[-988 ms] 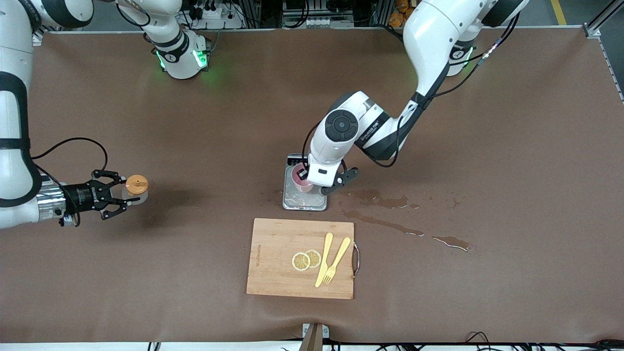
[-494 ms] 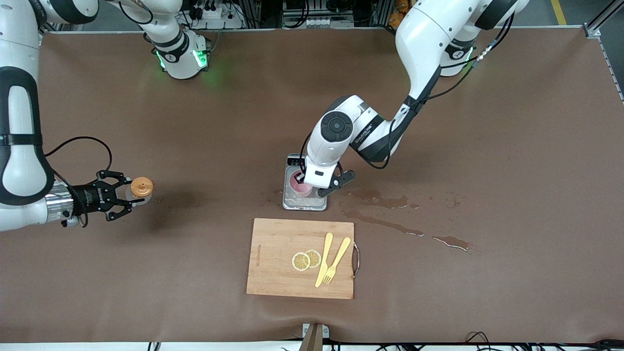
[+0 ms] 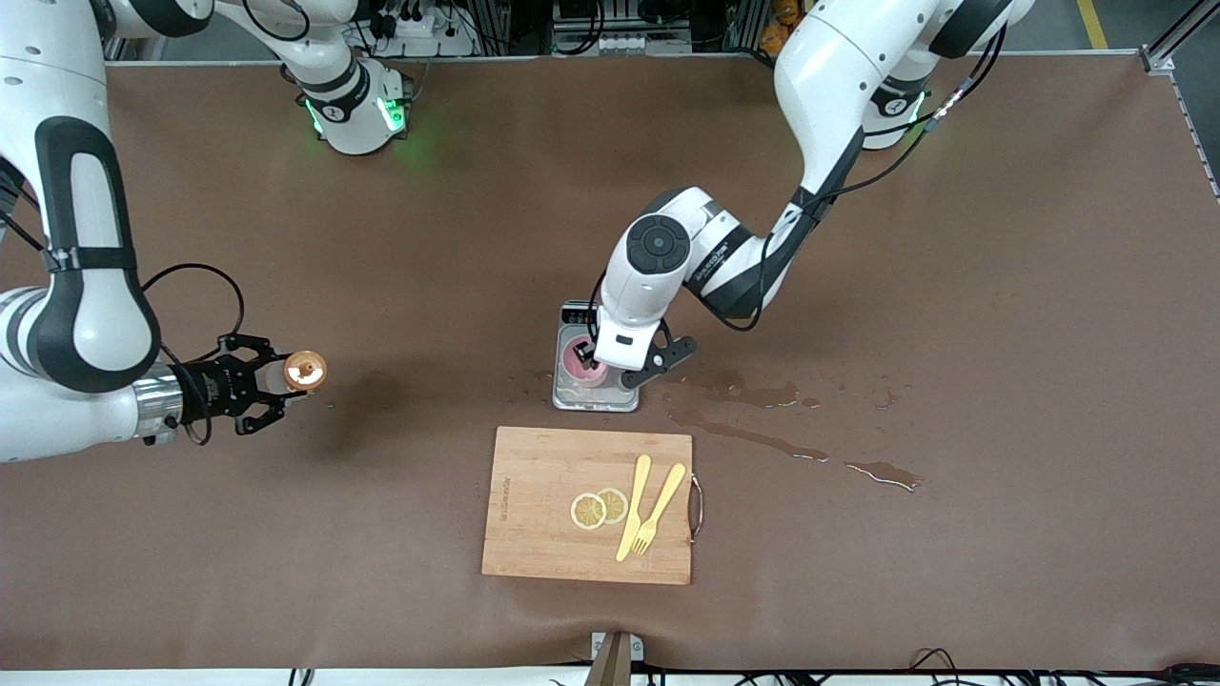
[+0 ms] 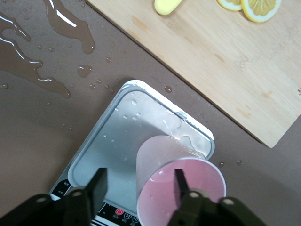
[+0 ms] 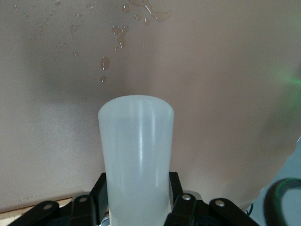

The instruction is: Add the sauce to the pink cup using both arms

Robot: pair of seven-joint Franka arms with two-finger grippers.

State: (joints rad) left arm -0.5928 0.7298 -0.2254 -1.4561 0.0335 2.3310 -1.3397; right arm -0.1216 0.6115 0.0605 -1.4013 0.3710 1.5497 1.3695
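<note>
Left gripper (image 4: 138,188) down over the kitchen scale (image 4: 117,146), fingers spread apart — 1 finger (image 4: 180,181) inside the pink cup (image 4: 176,186), the other out over the scale's wet plate, neither one visibly squeezing the wall. Pink cup standing on the scale, straddled at the rim by those released jaws.

Right gripper (image 3: 272,381) up in the air toward the right arm's end of the table, clamped on the sauce bottle (image 5: 136,150) — body between the jaws, orange cap (image 3: 304,370) sticking out past the fingertips.

Cutting board (image 3: 543,514) with 2 lemon slices (image 3: 598,507), yellow plastic knife and fork nearby, water puddles (image 3: 743,429) beside the scale.
</note>
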